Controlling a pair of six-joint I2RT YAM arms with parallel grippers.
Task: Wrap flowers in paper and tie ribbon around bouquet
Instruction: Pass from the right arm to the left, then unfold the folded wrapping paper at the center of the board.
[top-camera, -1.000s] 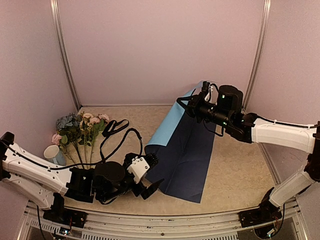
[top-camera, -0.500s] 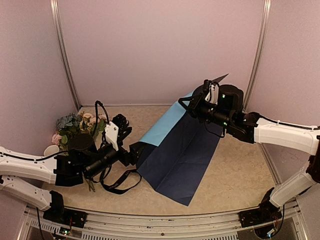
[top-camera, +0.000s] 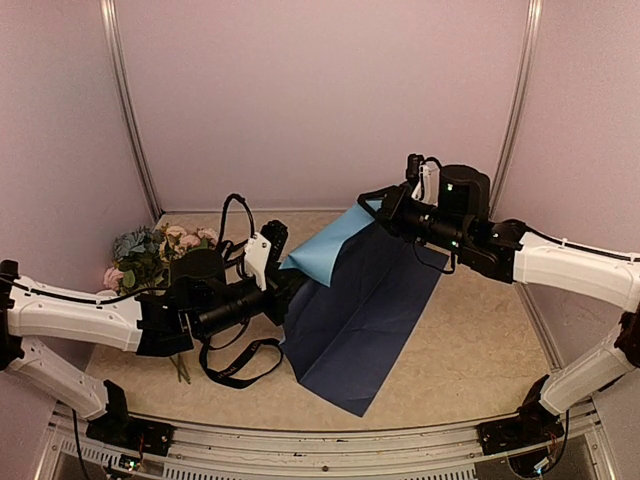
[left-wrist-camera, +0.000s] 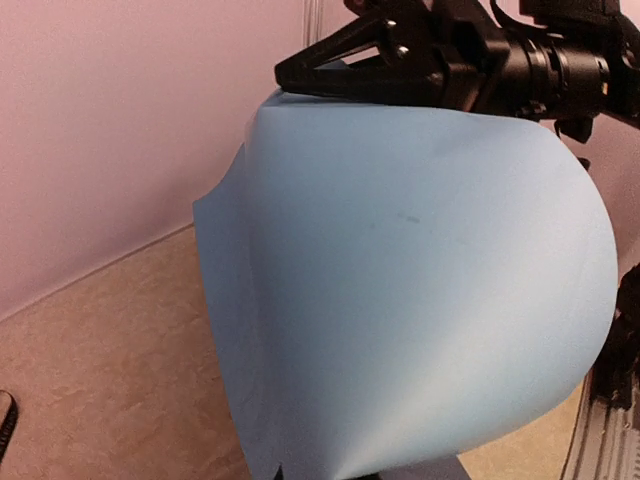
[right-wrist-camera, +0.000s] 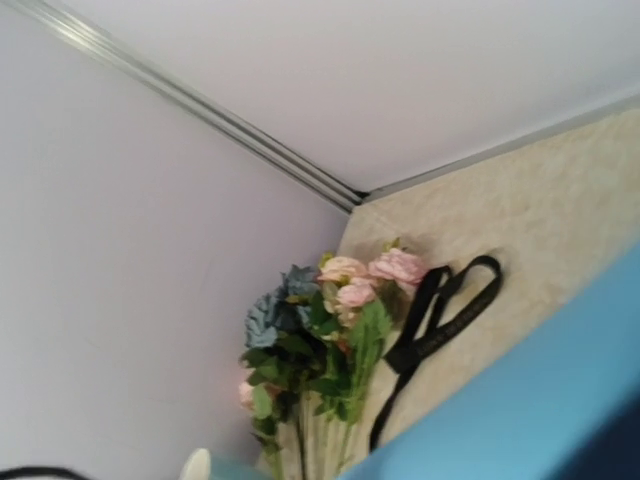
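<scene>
The paper (top-camera: 350, 310) hangs as a sheet between my two grippers, its navy side sloping down to the table and a light blue flap (left-wrist-camera: 400, 280) curling over the top. My left gripper (top-camera: 287, 268) is shut on the flap's left corner; in the left wrist view the paper hides its fingers. At the sheet's upper right corner sits my right gripper (top-camera: 373, 206), and I cannot make out its jaws. The flowers (top-camera: 160, 255) lie by the left wall, pink and blue-grey blooms toward the back (right-wrist-camera: 320, 340). The black ribbon (top-camera: 238, 370) loops on the table beside them (right-wrist-camera: 445, 305).
A pale cup (top-camera: 103, 294) stands by the left wall in front of the flowers, its rim (right-wrist-camera: 198, 464) at the bottom of the right wrist view. Metal posts (top-camera: 130, 110) frame the back wall. My left arm's cable (top-camera: 235, 205) arches above it.
My left arm rose with its gripper open by the paper's left edge and has just shut on it. The paper tip sticking up above my right gripper has dropped.
</scene>
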